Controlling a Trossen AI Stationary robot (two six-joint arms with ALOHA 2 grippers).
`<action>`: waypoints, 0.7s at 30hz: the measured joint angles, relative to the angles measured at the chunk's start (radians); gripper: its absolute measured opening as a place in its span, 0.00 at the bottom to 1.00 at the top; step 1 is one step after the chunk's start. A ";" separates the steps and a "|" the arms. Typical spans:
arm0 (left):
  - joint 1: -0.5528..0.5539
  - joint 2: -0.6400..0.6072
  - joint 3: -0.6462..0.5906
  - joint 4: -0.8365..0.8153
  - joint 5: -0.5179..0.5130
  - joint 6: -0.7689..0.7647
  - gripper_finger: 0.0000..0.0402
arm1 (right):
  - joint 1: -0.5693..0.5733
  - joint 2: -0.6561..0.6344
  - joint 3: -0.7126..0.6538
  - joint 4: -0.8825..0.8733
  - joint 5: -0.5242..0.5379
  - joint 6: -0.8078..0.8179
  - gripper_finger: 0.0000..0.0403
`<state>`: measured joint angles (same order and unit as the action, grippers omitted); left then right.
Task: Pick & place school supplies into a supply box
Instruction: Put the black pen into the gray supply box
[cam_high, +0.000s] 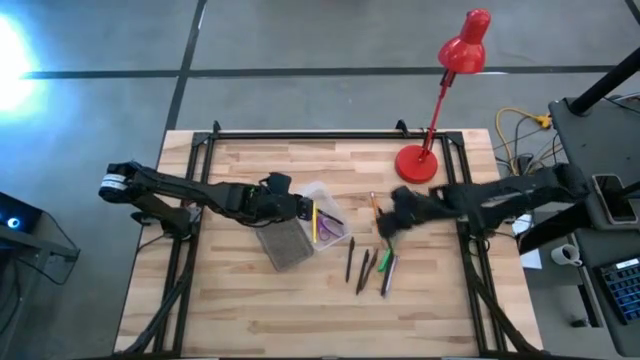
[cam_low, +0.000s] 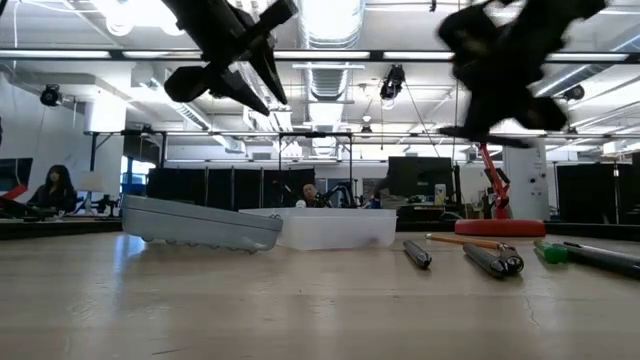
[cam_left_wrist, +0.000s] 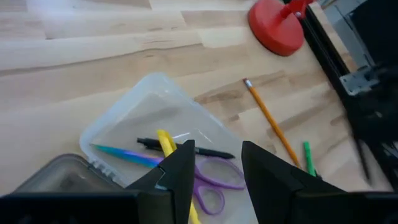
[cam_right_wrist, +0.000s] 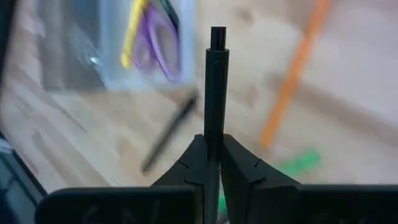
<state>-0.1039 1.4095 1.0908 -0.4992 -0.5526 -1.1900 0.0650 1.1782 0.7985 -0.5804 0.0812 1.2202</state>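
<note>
Tabletop (cam_high: 250, 300) of pale wood strips carries everything, with a red desk lamp (cam_high: 418, 162) standing near its far right corner. Two dark arms reach in from the left and right edges toward the middle.

Next in size, the supply box (cam_high: 322, 195) lies open slightly left of the tabletop's centre, its clear half toward the far edge and its ribbed grey lid (cam_high: 286, 245) flat beside it toward the near edge. Inside the clear half lie the purple-handled scissors (cam_left_wrist: 214, 177), a yellow pen and a black pen.

The left tool (cam_left_wrist: 214, 180) hangs well above the box, its fingers spread apart and gripping nothing.

The right tool (cam_right_wrist: 212, 149) sits right of the box and raised off the wood, clenched on a black pen held (cam_right_wrist: 215, 93) upright between its fingers.

Loose supplies lie on the wood right of the box: an orange pencil (cam_left_wrist: 268, 121) toward the far side, a green pen (cam_left_wrist: 307, 157) near it, and a cluster of dark pens (cam_high: 360, 268) closer to the near edge, all apart from the box.
</note>
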 joint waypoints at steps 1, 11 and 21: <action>-0.009 -0.006 0.000 -0.005 0.000 0.000 0.29 | -0.043 0.027 0.010 0.042 -0.037 -0.047 0.03; -0.095 -0.111 0.000 -0.089 -0.052 -0.073 0.29 | -0.220 0.441 0.309 0.122 -0.307 -0.447 0.03; -0.206 -0.135 0.000 -0.116 -0.080 -0.154 0.29 | -0.246 0.744 0.599 0.119 -0.352 -0.535 0.06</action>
<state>-0.3097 1.2743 1.0908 -0.6152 -0.6325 -1.3438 -0.1809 1.9223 1.3975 -0.4611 -0.2705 0.6848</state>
